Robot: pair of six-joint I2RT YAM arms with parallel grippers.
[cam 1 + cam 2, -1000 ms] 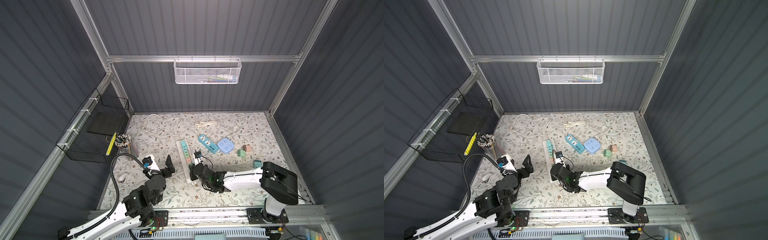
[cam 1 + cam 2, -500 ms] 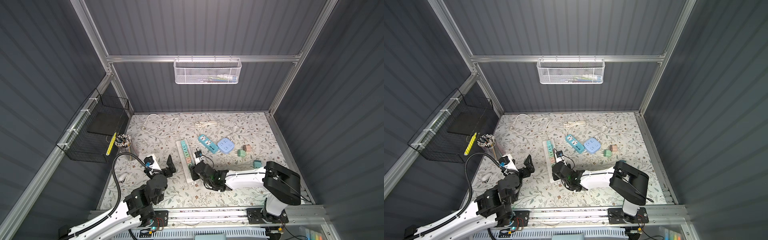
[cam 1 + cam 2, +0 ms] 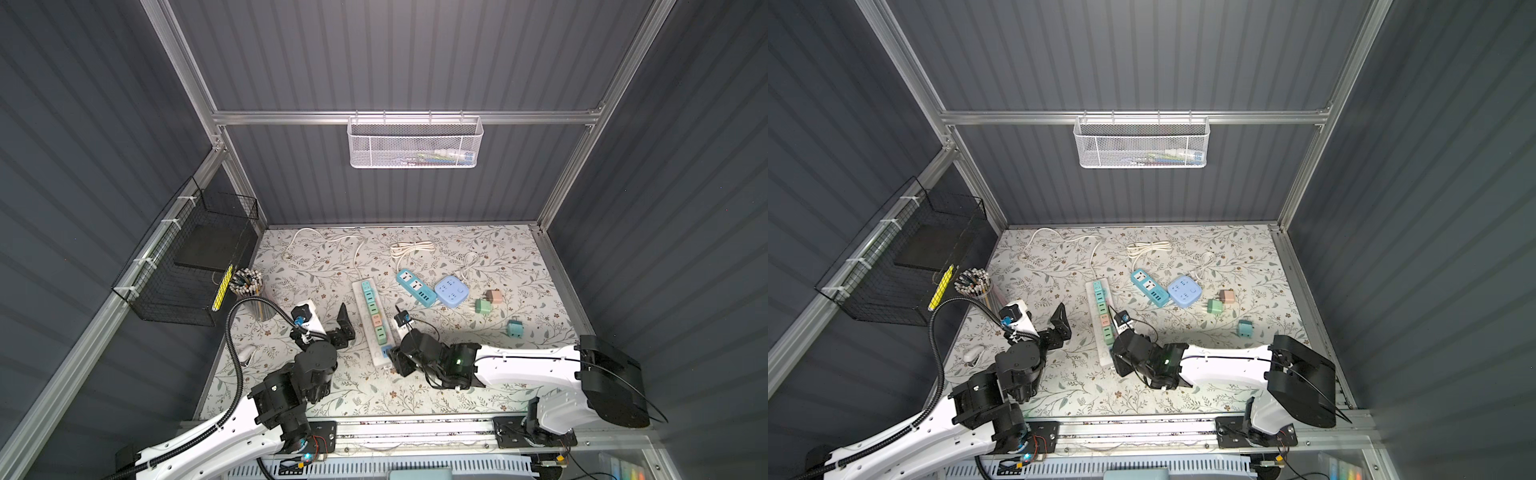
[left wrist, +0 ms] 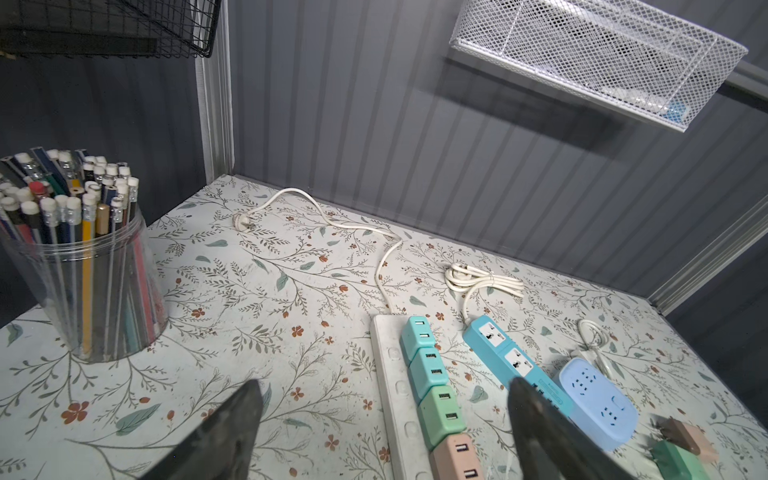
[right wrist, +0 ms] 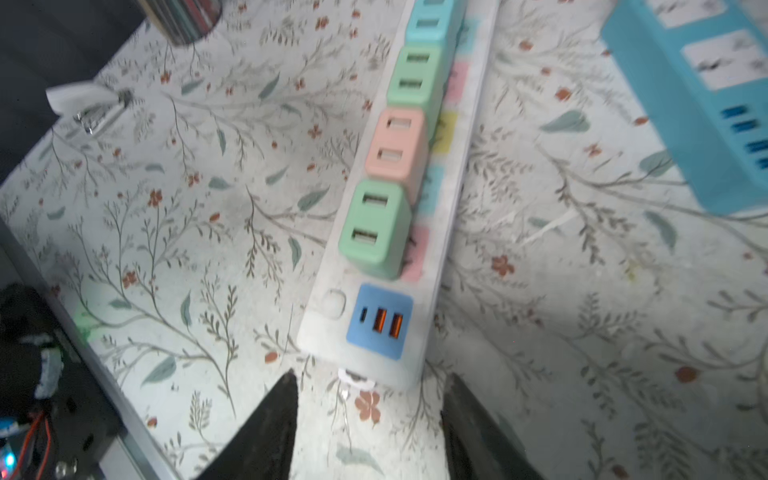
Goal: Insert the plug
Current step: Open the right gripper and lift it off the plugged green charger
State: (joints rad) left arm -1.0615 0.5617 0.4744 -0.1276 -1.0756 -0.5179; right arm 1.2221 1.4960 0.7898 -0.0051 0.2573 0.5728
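Even overhead light, soft shadows; right wrist view blurred, edges warped.

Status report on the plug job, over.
Left gripper open, empty. Right gripper open, empty, at end of long white power strip. Mint-green cube plug seated nearest that end. No obstruction seen.

I am seeing smooth matt plastic on the power strip (image 4: 392, 386), clear glossy plastic on the pencil cup (image 4: 95, 291) and white metal mesh on the basket (image 4: 602, 54).

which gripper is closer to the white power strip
Right. The right gripper is at the end of the white power strip; the left gripper hovers off its side.
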